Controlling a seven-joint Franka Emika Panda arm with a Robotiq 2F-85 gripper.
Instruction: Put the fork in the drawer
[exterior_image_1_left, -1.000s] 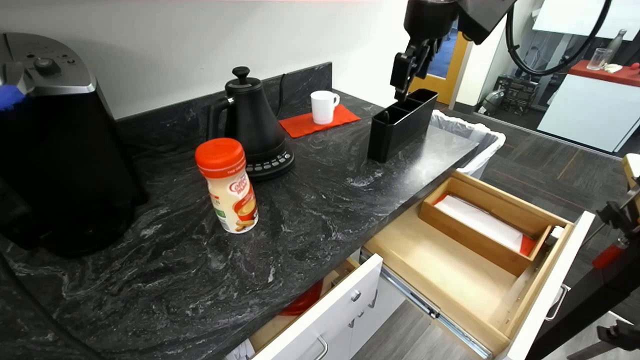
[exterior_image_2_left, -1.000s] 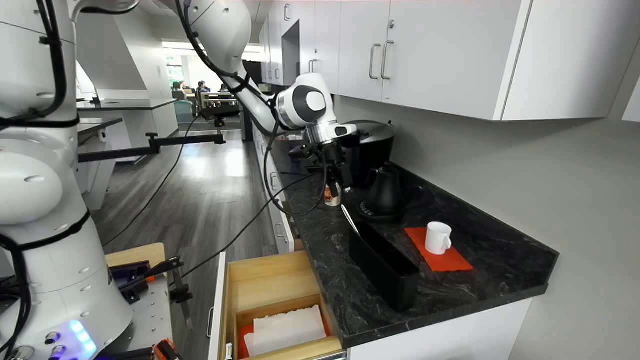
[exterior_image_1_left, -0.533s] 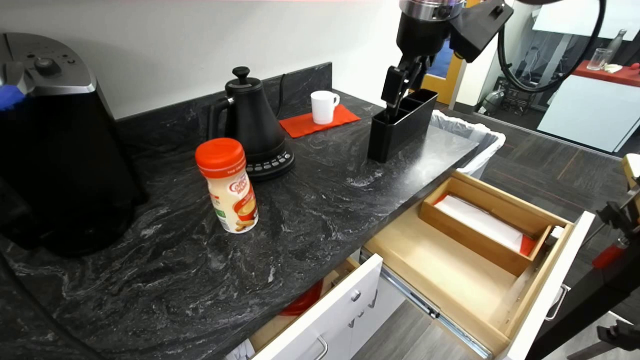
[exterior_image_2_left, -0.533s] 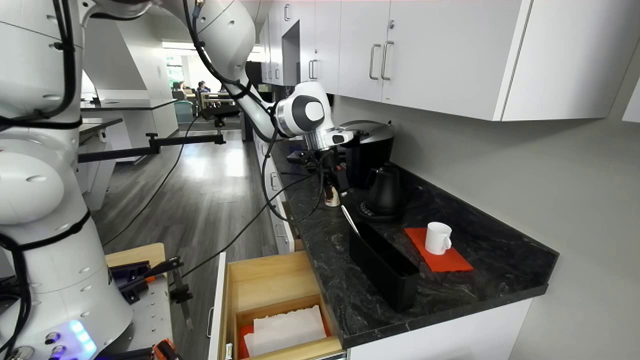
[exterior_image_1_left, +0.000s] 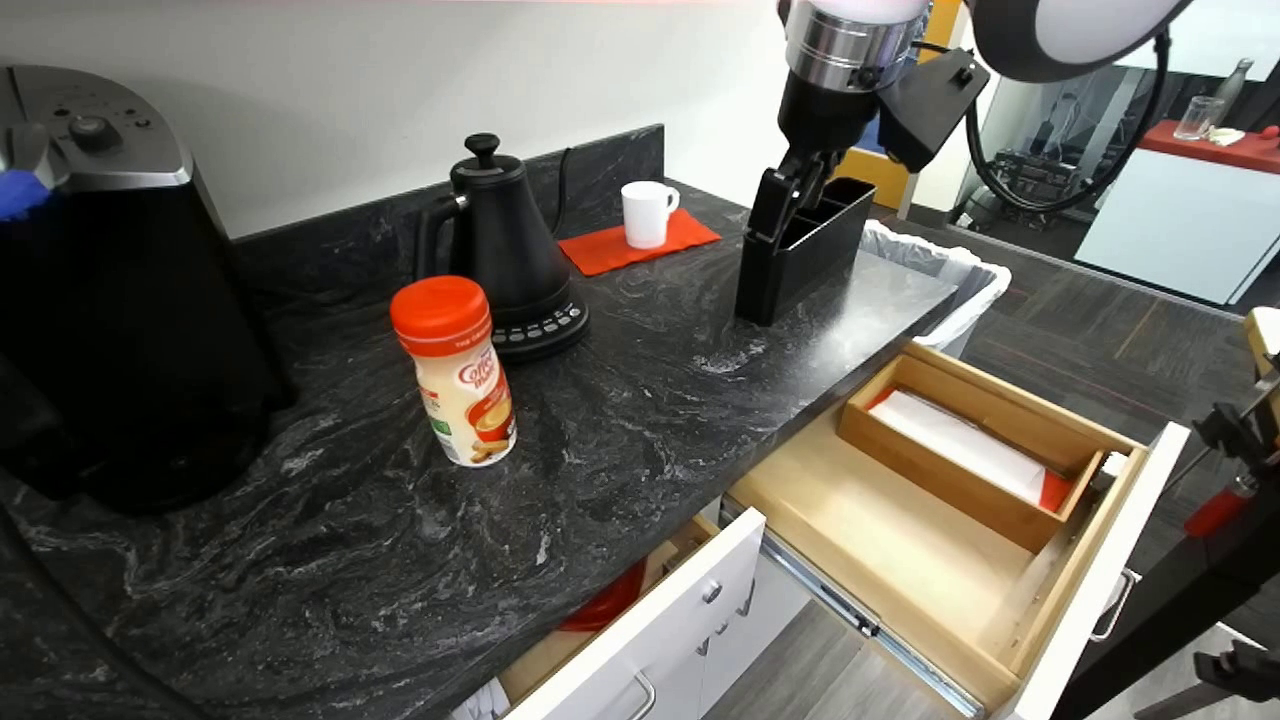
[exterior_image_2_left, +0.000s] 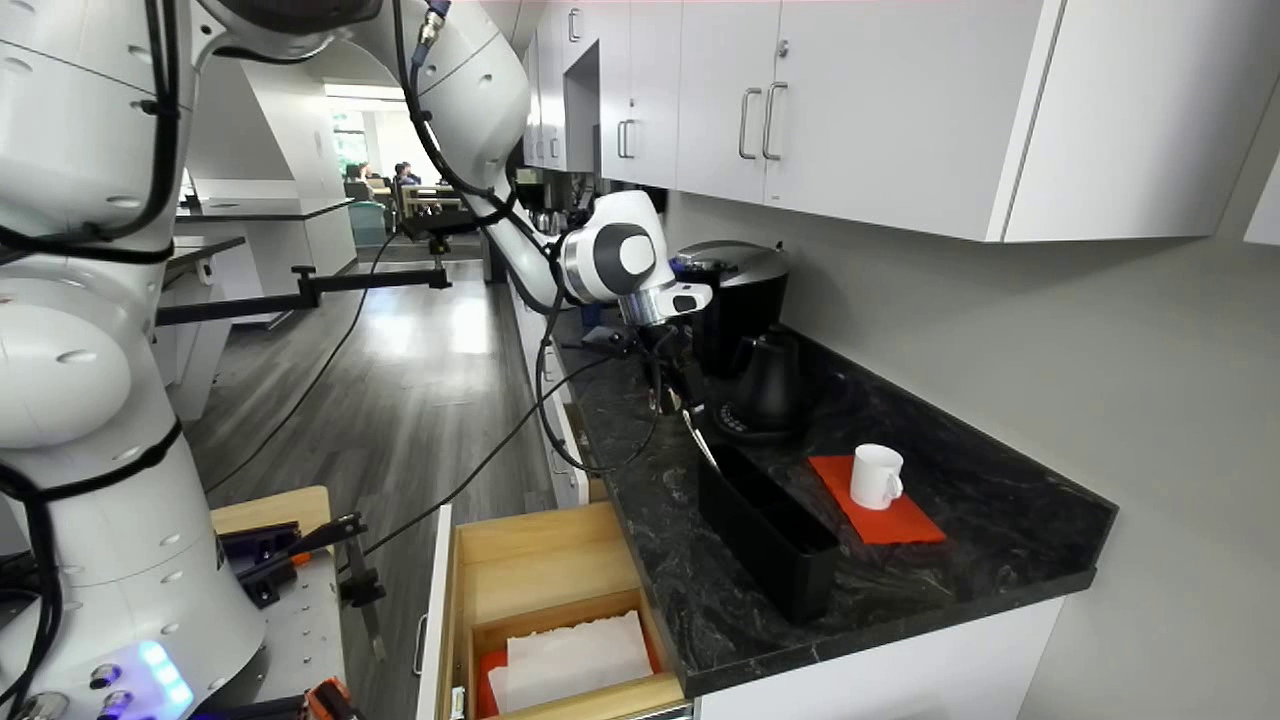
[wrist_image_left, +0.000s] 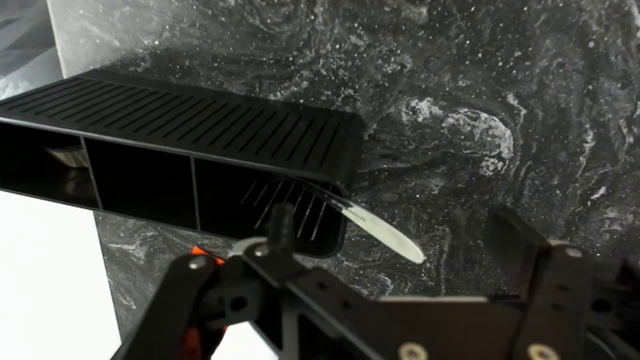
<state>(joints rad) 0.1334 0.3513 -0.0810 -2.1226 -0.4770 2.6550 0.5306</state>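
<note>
The pincer (wrist_image_left: 393, 216) gapes wide — the fork handle (wrist_image_left: 387, 235) shows between its fingers (wrist_image_left: 281, 227).

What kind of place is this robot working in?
Most likely a kitchenette, perhaps in an office: a black kettle and a Coffee-mate bottle stand on the dark counter, and people show far off in the background.
</note>
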